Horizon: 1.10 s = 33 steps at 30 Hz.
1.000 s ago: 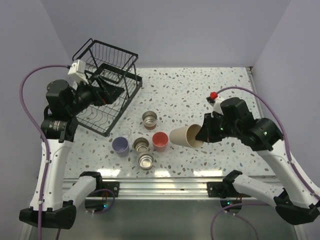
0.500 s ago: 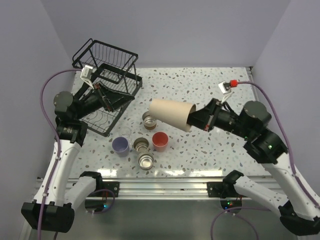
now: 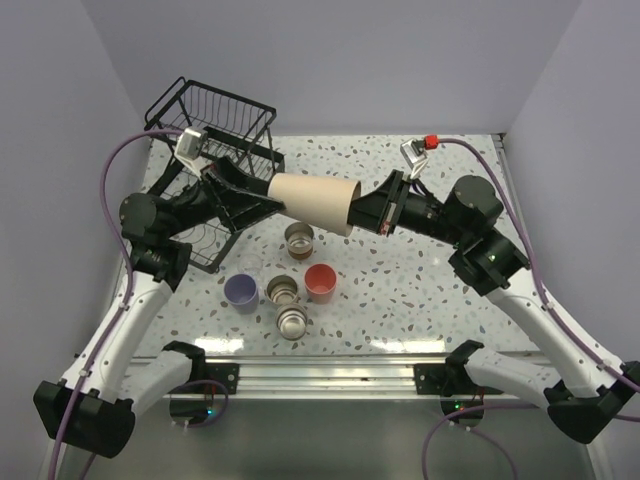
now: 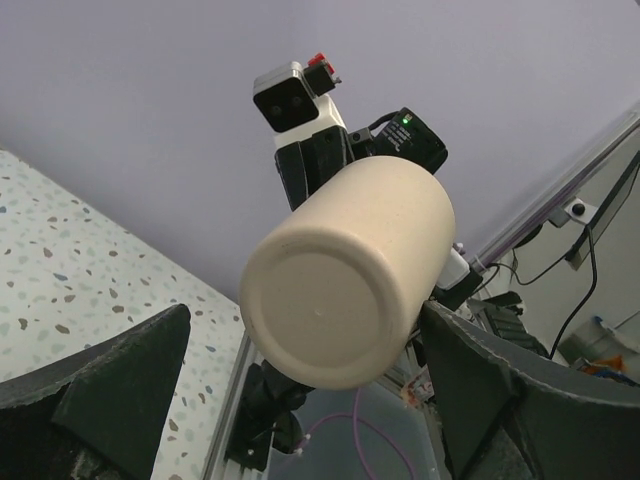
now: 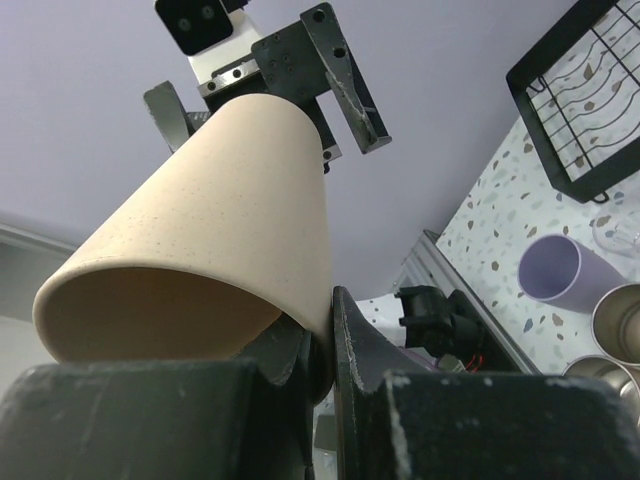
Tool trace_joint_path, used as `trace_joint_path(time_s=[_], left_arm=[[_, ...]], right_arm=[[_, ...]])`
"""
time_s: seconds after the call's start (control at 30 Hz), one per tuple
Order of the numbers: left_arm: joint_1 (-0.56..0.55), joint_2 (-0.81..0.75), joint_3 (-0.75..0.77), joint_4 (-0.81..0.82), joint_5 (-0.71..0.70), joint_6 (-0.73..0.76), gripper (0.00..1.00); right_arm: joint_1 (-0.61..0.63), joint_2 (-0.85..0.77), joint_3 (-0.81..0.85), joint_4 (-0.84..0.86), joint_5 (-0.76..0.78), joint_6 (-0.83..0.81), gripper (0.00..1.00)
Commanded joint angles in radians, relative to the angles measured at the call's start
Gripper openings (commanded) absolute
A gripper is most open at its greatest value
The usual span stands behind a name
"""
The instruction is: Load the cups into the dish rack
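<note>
The tan cup [image 3: 315,203] hangs on its side in mid-air over the back of the table, its base toward the left arm. My right gripper [image 3: 364,213] is shut on the tan cup's rim [image 5: 200,260], one finger inside and one outside. My left gripper [image 3: 258,203] is open and faces the cup's flat base [image 4: 330,300]; its fingers [image 4: 110,390] stand wide on either side without touching. The black wire dish rack [image 3: 215,110] sits at the back left. On the table stand three steel cups [image 3: 300,239], [image 3: 283,290], [image 3: 293,322], a red-pink cup [image 3: 320,282], a lavender cup [image 3: 241,291] and a clear glass [image 3: 250,267].
The standing cups cluster at the table's front centre, right below the held cup. The rack's slotted tray [image 5: 580,110] lies beside the left arm. Purple cables loop from both wrists. A metal rail [image 3: 320,375] runs along the near edge.
My right arm has lifted the tan cup off the table and carried it up and left. My left gripper has swung away from the rack to meet the cup's base.
</note>
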Motion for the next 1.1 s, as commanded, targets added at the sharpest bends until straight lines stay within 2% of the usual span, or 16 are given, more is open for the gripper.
trace_joint_path(time_s=[0.0,0.23,0.6,0.87,0.97,1.0,1.07], left_arm=[[-0.009,0.026,-0.026,0.081,-0.005,-0.02,1.0],[-0.009,0.097,-0.026,0.294,-0.008,-0.137,1.0],[-0.012,0.116,-0.023,0.307,-0.028,-0.141,0.99],[-0.012,0.115,-0.022,0.319,-0.055,-0.157,0.81],[-0.014,0.115,-0.02,0.337,-0.062,-0.172,0.64],[-0.014,0.113,-0.02,0.344,-0.062,-0.179,0.54],[-0.015,0.113,-0.019,0.344,-0.063,-0.178,0.43]], right_arm=[[0.003,-0.004,0.006,0.18,-0.066,0.052,0.0],[0.003,0.045,0.029,0.194,-0.112,0.042,0.0],[0.005,0.068,0.035,0.202,-0.129,0.029,0.0],[0.005,0.062,0.017,0.188,-0.132,0.013,0.0],[0.005,0.06,0.008,0.187,-0.13,0.01,0.0],[0.003,0.062,0.006,0.187,-0.13,0.008,0.0],[0.005,0.063,0.003,0.187,-0.132,0.006,0.0]])
